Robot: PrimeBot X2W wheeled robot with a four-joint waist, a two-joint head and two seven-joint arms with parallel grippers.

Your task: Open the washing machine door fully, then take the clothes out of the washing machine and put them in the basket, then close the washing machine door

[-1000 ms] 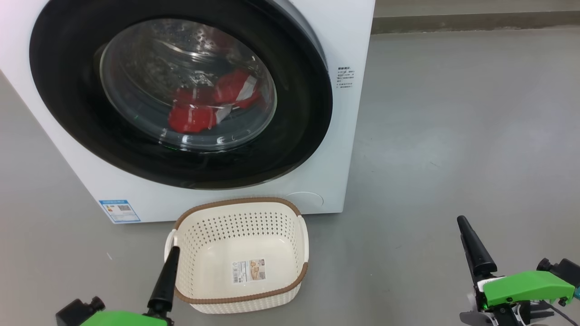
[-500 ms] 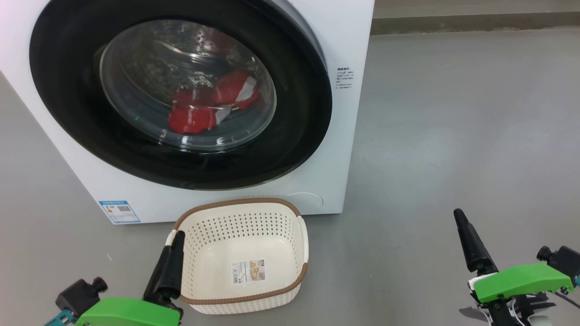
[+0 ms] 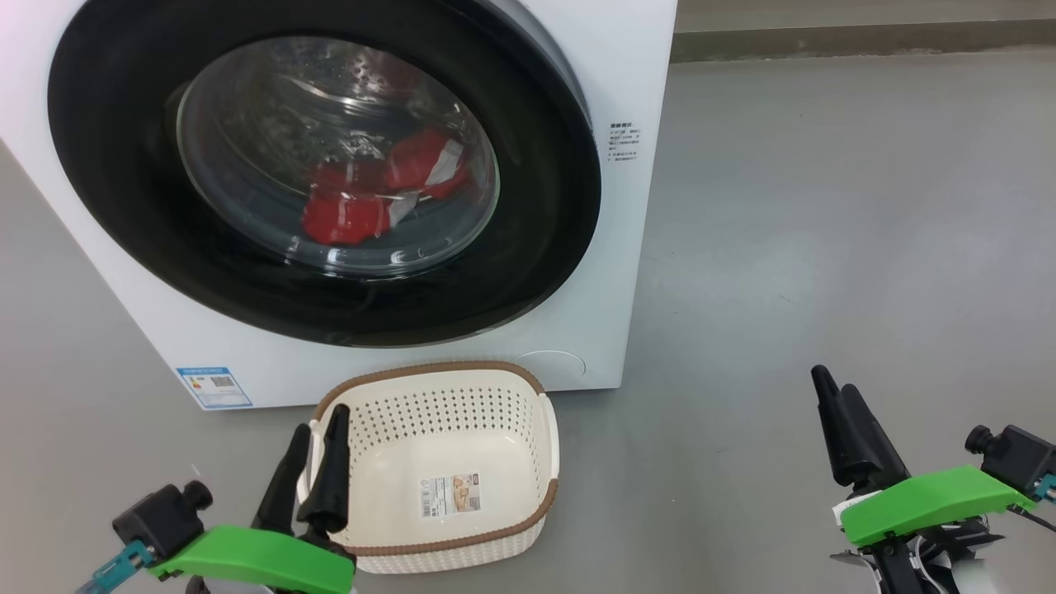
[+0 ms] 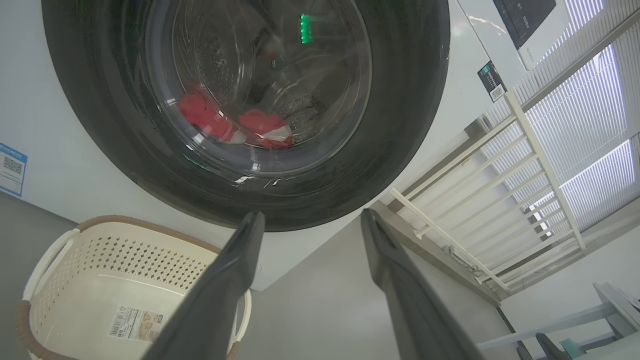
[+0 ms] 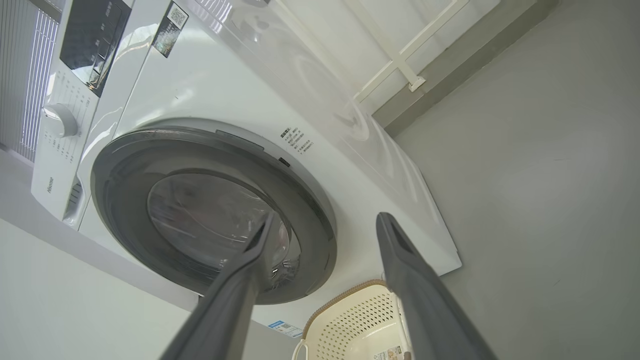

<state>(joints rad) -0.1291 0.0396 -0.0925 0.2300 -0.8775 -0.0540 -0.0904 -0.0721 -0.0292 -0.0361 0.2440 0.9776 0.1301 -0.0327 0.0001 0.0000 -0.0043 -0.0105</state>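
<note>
The white washing machine (image 3: 631, 74) fills the upper left of the head view. Its round black door (image 3: 115, 165) lies closed over the opening. Through the glass bowl I see the red clothes (image 3: 346, 219) with white trim low in the drum, also in the left wrist view as clothes (image 4: 215, 117). The cream basket (image 3: 445, 412) stands empty on the floor just before the machine. My left gripper (image 3: 320, 422) is open at the basket's left handle. Far right, my right gripper (image 3: 832, 381) hangs open over bare floor. Neither holds anything.
Grey floor (image 3: 825, 206) stretches wide to the right of the machine. A blue label (image 3: 214, 386) sits on the machine's lower left front. A skirting strip (image 3: 858, 37) runs along the back. A white railing (image 4: 500, 160) and window blinds stand beyond the machine; the dial (image 5: 59, 120) is on its panel.
Both grippers have risen up the head view. The left one has turned so that both its fingers show beside the basket's handle. The picture has shifted slightly left.
</note>
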